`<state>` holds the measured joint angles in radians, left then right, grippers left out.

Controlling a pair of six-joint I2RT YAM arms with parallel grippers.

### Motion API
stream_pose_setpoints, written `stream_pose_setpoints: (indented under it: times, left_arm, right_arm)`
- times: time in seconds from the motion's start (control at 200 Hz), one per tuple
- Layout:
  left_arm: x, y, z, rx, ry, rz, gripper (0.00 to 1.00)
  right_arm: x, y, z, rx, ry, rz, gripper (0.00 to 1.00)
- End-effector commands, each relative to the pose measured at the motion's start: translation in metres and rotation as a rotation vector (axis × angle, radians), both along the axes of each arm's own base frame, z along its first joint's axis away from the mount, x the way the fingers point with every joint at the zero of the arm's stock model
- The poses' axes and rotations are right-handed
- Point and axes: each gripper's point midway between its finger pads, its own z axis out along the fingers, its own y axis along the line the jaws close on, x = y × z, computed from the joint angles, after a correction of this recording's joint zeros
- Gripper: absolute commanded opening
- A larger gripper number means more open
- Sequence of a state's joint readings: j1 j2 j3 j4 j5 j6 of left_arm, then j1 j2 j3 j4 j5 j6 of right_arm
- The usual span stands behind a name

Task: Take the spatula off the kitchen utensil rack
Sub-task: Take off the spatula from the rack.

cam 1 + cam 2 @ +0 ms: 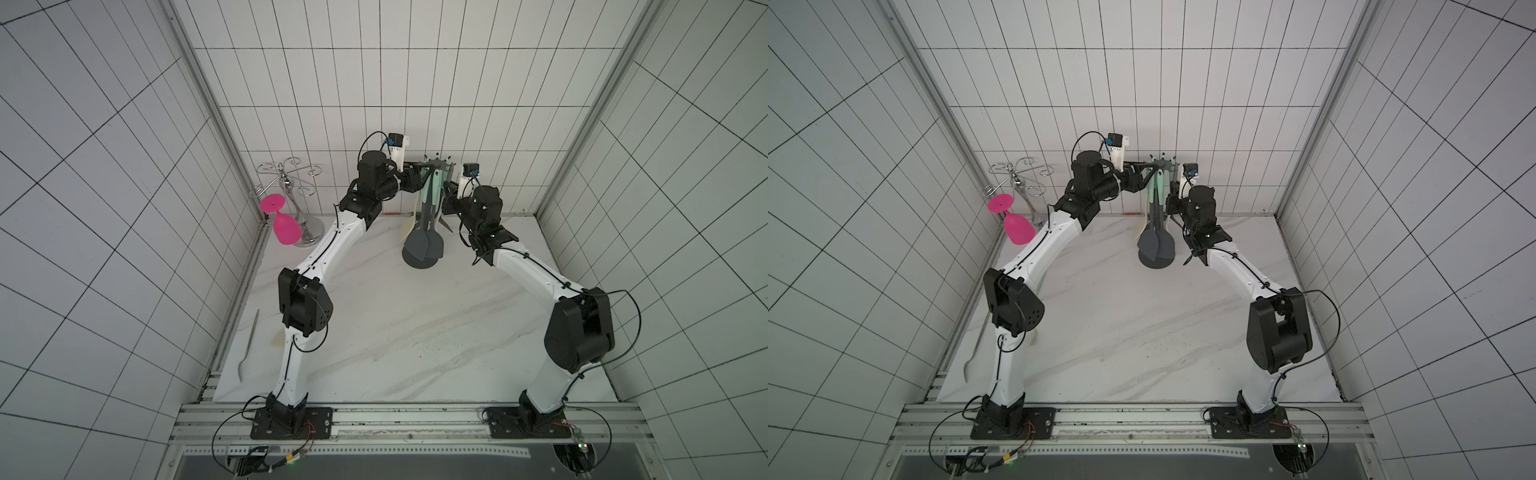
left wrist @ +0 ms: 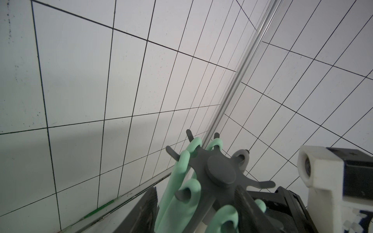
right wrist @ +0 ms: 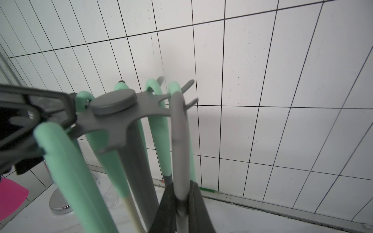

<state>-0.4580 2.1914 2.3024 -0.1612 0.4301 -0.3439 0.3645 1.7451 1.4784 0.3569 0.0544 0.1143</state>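
- two grippers of yours meet at the top of the kitchen utensil rack (image 1: 417, 264), which stands upright on its round base at the back of the marble table (image 1: 395, 332), close to the tiled back wall.
- your right gripper (image 3: 181, 189) is closed tight on the grey handle of the spatula (image 3: 179, 141), high on that handle, with one finger on each side.
- the spatula hangs with its top end at a forked hook of the rack's crown (image 3: 116, 103), on the side towards your right arm.
- your left gripper (image 1: 430, 169) reaches in from the opposite side with its jaws partly apart, one either side of the pole just under the crown. you cannot tell from these views whether they press on anything.
- several mint-handled utensils (image 1: 429, 195) hang from the other hooks, their dark and cream heads low near the base.
- well apart on your left, a chrome glass holder (image 1: 288, 183) carries a pink glass (image 1: 286, 227) upside down.
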Motion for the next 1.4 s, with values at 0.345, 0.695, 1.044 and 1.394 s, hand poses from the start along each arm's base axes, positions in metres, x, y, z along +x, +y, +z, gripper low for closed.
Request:
stream_pose_setpoints:
  times: [0.345,0.695,1.044,1.394]
  left_arm:
    - [0.03,0.02,-0.035,0.041,0.085,0.101,0.58]
    - [0.031,0.026,-0.036,0.043,0.094,0.099,0.57]
    - [0.026,0.018,-0.042,0.054,0.114,0.078,0.56]
    - [0.012,0.003,-0.044,0.061,0.123,0.039,0.57]
  right_arm:
    - [-0.02,-0.027,0.075,-0.002,-0.138,-0.109,0.0]
    - [-0.024,-0.037,0.052,-0.283,-0.038,-0.154,0.0]
    - [-0.027,-0.049,0.074,0.009,-0.074,-0.153,0.0]
    - [-0.032,-0.057,0.077,0.048,-0.072,-0.199,0.0]
